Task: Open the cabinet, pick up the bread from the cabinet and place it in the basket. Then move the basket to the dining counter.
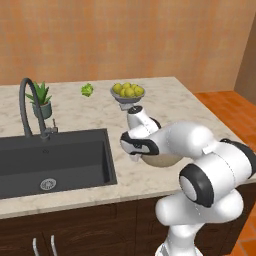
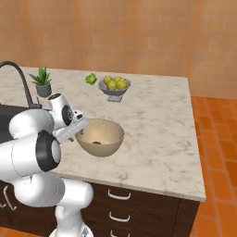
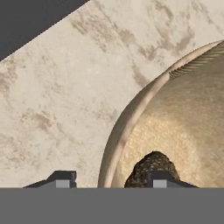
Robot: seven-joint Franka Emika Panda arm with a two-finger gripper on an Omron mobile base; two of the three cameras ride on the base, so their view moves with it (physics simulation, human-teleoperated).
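The wide round light-tan basket (image 2: 100,137) is seen resting on the pale beige marble-look dining counter (image 2: 157,120), near its front edge and just right of the dark inset sink (image 1: 52,160). A small dark brown lump, judged to be the bread (image 3: 151,168), lies at the bottom of the basket. The two-finger gripper (image 3: 109,179) is set astride the basket's left rim, one tip outside the wall and one inside above the bread; the jaws are spread fairly wide (whether the rim is actually pinched cannot be told). The move to the counter is judged nearly or fully done.

Several faults are to be feared. If the rim is gripped on one side only, the basket may be tipped when lifted or pushed, and the bread rolled out. If the basket is dragged left, its base may be carried over the sink's lip. If the hand is withdrawn with the inner fingertip (image 3: 159,180) caught under the rim, the basket may be jerked toward the near edge. The grey bowl of yellow-green fruit (image 2: 114,86) and the small potted plant (image 2: 43,82) stand well apart at the far side and are unlikely to be struck
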